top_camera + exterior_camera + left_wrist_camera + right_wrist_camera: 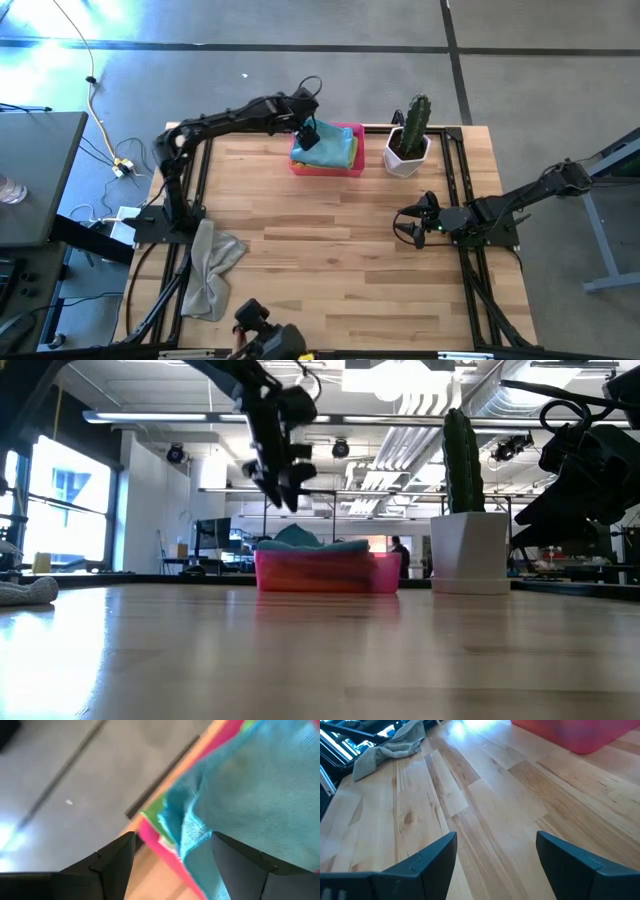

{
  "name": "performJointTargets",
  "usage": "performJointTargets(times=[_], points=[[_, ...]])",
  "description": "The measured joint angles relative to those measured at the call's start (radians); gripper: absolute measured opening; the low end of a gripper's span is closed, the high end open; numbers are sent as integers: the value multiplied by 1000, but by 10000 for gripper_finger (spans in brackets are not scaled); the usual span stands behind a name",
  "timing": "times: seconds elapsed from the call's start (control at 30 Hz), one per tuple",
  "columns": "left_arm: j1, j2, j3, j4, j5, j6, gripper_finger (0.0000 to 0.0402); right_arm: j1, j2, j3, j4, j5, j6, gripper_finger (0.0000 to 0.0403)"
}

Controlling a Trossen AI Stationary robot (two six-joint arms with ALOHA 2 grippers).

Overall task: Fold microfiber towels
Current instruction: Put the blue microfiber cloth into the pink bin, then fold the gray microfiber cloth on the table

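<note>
Folded blue towel sitting in the pink tray

We are hovering our left gripper [307, 134], fingers spread and empty, just above the light blue towel [330, 143] lying atop a green one in the pink tray [352, 168]. Our right gripper [409, 222] is waiting wide open in front of the potted cactus [410, 135]; a crumpled grey towel [211, 265] is lying well apart.

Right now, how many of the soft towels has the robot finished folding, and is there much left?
Done, it seems: folded cloths stacked in the pink rectangular plastic tray, a light blue microfiber towel on top, lime green under it; I can't count them. In hand: nothing. The left gripper hovers open over the stack; the right gripper waits open above the wooden table. Left: the crumpled grey microfiber towel.
</note>
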Motion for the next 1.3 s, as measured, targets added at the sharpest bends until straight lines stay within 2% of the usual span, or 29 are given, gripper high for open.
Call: performJointTargets(times=[0.17,0.23,0.47,0.8,0.9,1.1,1.3], points=[[-49,-94,2,-63,-118,20,253,0,0,0,0,0,0,263],[-72,-128,2,-110,-131,12,253,0,0,0,0,0,0,263],[-204,-210,-1,-275,54,-94,253,0,0,0,0,0,0,263],[-501,-196,-1,-369,63,-131,253,0,0,0,0,0,0,263],[-569,-178,-1,-413,55,-215,253,0,0,0,0,0,0,263],[-667,-143,-18,-668,-39,-450,253,0,0,0,0,0,0,263],[-749,-150,-184,-688,-42,-583,253,0,0,0,0,0,0,263]])
